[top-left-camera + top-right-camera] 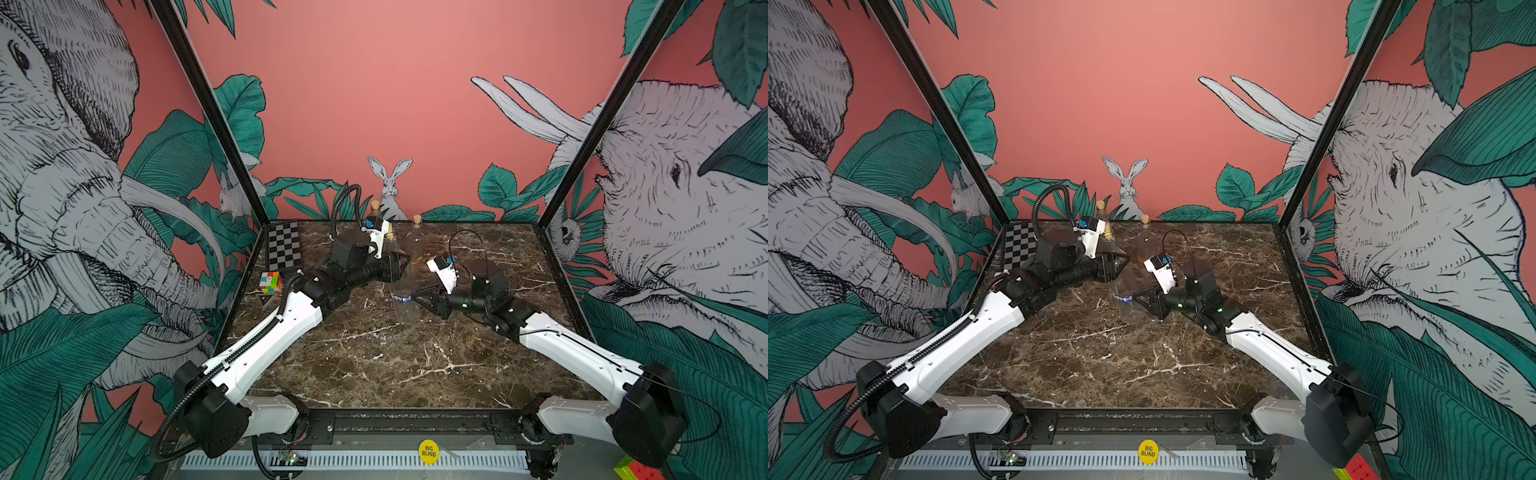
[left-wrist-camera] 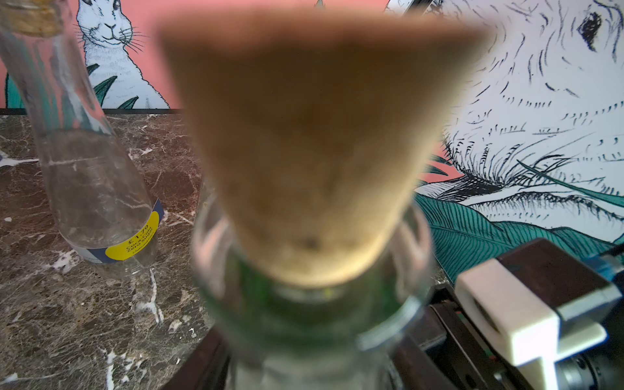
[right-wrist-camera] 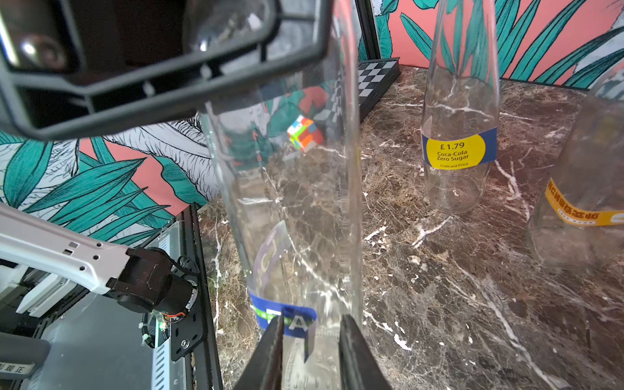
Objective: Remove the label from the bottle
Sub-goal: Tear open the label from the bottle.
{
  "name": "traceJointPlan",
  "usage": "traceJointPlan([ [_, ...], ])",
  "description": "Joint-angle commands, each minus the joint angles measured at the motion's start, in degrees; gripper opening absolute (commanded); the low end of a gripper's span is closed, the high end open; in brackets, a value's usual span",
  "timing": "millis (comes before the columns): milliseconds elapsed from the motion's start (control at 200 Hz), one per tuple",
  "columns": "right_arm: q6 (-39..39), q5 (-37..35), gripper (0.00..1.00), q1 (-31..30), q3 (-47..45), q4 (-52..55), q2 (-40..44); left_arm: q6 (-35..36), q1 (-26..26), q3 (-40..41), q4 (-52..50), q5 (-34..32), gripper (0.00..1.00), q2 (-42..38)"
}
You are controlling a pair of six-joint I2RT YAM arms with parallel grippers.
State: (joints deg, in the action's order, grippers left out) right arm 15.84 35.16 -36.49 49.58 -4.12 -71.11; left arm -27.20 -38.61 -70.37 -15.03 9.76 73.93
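While the clear bottle (image 1: pixel 405 311) is held up above the middle of the table (image 1: pixel 374 357), the left gripper (image 1: pixel 405 264) clamps its upper part. The right gripper (image 3: pixel 312 320) has its jaws slightly apart around a loose flap of the blue label (image 3: pixel 290 317) low down.

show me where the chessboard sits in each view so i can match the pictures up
In a top view: chessboard at the table's far left corner, just beyond the colour cube.
In a top view: chessboard at the same far left corner.
Left wrist: not in it.
Right wrist: chessboard in the corner by the wall, beyond the clear bottle.
Shared landmark: the marble table, in all four.
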Motion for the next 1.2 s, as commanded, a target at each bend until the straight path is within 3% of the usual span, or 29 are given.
traceJointPlan([
  [0, -0.3, 0.5, 0.24, -0.6, 0.8, -3.1, -0.5, -1.0, -0.5, -2.0, 4.2, 1.1, 0.00, -2.8],
  [495, -0.2, 0.4, 0.11, -0.8, 0.7, -3.1, -0.6, -1.2, -0.7, -1.8, 4.6, 1.1, 0.00, -3.0],
  [735, -0.3, 0.2, 0.00, -1.0, 0.5, -2.9, -0.6, -2.1, -0.9, -0.8, 5.3, 0.1, 0.00, -3.3],
  [1195, 0.6, -2.0, 0.00, -1.1, -0.1, -3.3, -0.9, -3.2, -1.2, 0.5, 5.4, -4.0, 0.00, -4.1],
])
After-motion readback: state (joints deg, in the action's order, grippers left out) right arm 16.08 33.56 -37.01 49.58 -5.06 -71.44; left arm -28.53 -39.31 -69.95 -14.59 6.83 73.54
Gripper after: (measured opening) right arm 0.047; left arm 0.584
